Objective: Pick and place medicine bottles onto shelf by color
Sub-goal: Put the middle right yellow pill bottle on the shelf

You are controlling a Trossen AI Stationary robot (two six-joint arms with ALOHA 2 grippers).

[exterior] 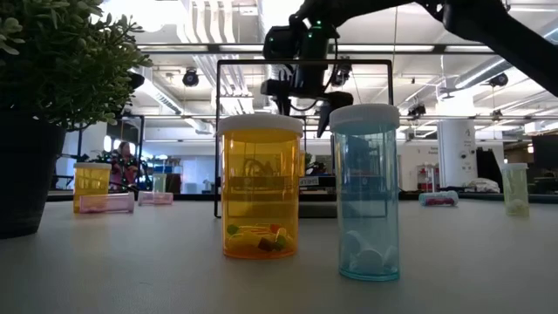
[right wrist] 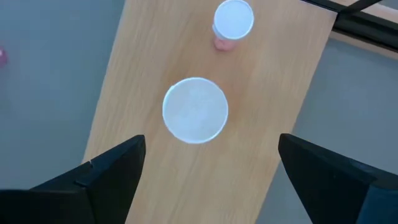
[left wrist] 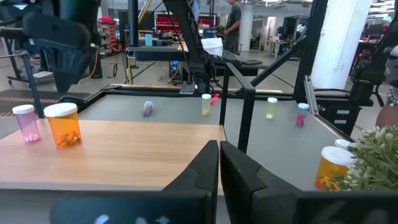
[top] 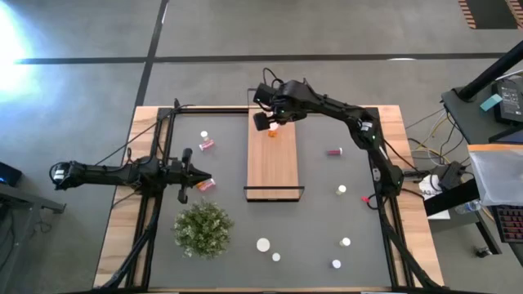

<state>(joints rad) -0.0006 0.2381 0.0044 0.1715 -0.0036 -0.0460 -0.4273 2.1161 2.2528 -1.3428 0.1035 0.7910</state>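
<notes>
Right gripper (right wrist: pixel 208 177) released, wide over orange bottle (left wrist: pixel 64 124) at shelf (top: pixel 274 167) far end; left gripper (left wrist: pixel 219 168) clenched, empty, near shelf's left edge

We see a bushy green plant (top: pixel 203 229) at seven o'clock on the dark grey mat (top: pixel 327 212), wooden table (top: pixel 118 212) beneath.

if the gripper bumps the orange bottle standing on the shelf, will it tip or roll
Probably tips easily: the orange bottle stands upright on a narrow base, taller than wide, on the smooth wooden shelf. Once down, its round body would likely roll. It looks like thin clear plastic with little inside, so probably light. The open right gripper is straddling its white cap from above without touching it.
</notes>
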